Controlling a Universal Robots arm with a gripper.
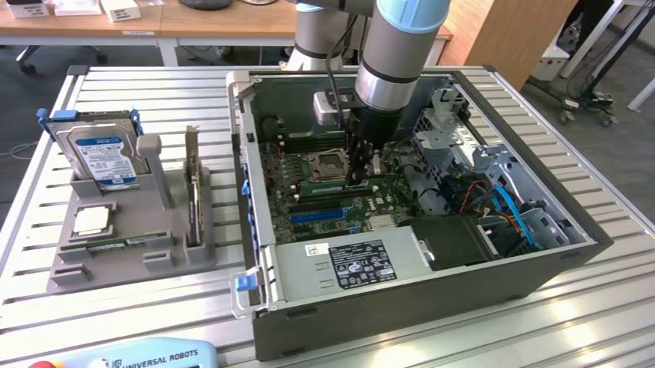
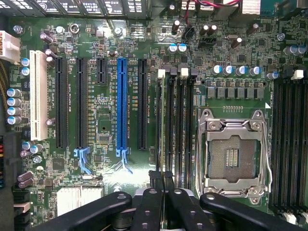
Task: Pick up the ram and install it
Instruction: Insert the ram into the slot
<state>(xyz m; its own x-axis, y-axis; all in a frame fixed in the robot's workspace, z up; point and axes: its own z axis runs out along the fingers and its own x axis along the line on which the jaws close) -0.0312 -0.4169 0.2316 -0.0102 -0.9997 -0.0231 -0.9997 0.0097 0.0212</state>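
Nearest, at the table's (image 1: 573, 326) edge, lies a blue teach pendant (image 1: 143, 356). Behind it stands the open computer case (image 1: 409, 307), with its grey power supply (image 1: 353, 264) on the near side. On the exterior view's left, a grey holder (image 1: 123, 264) carries the hard drive (image 1: 103, 157) and an expansion card (image 1: 192, 188) on edge. Farther in, above the motherboard (image 1: 307, 207), the gripper (image 1: 355, 180) (image 2: 162, 176) has its fingers closed on the ram (image 1: 317, 186). The ram stands on edge at the memory slots (image 2: 185, 120), just on the near side of the CPU socket (image 1: 330, 162).
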